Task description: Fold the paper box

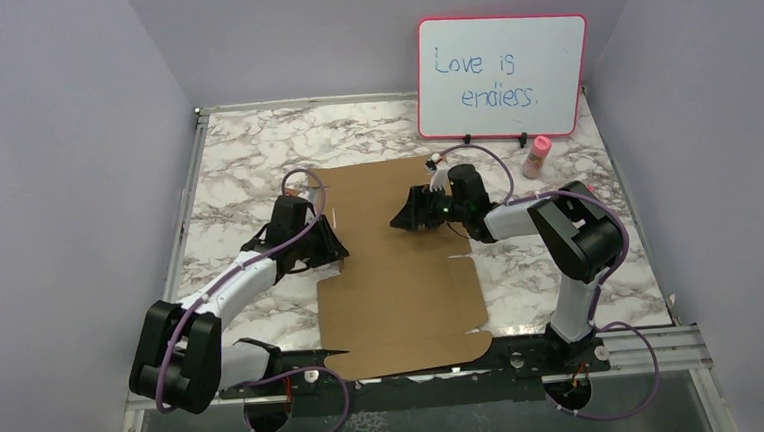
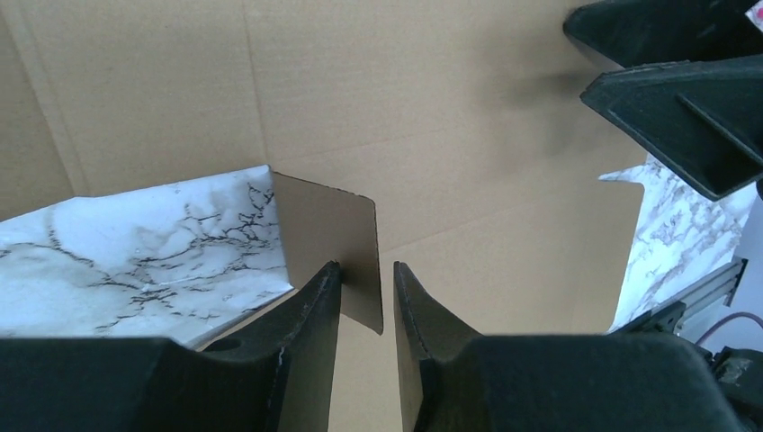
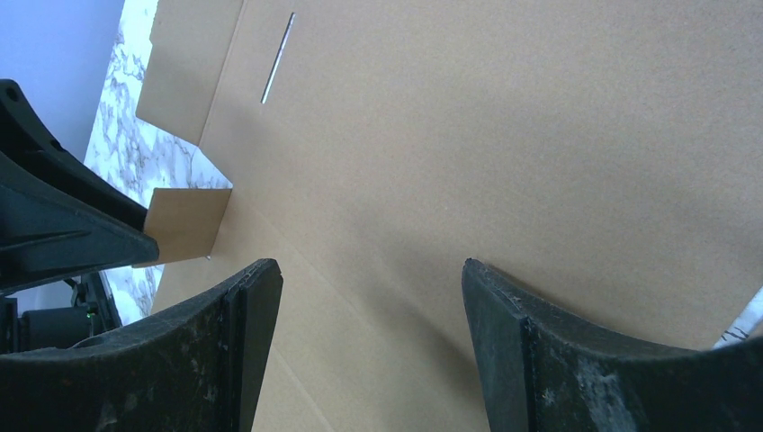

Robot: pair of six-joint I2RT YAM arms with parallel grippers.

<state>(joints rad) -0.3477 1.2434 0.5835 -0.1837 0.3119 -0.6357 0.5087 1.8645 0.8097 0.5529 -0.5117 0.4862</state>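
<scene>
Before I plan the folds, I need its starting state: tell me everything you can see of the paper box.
The paper box is a brown corrugated die-cut sheet, lying unfolded on the marble table, showing creases, notches and one slit. A side flap stands up between the left gripper's fingers; the open right gripper hangs over its far half.

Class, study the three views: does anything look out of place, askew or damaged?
Nothing is torn or spilled. The paper box lies flat, except one small side flap tilted up between the fingers of the left gripper, and its near end overlaps the mounting rail.
</scene>
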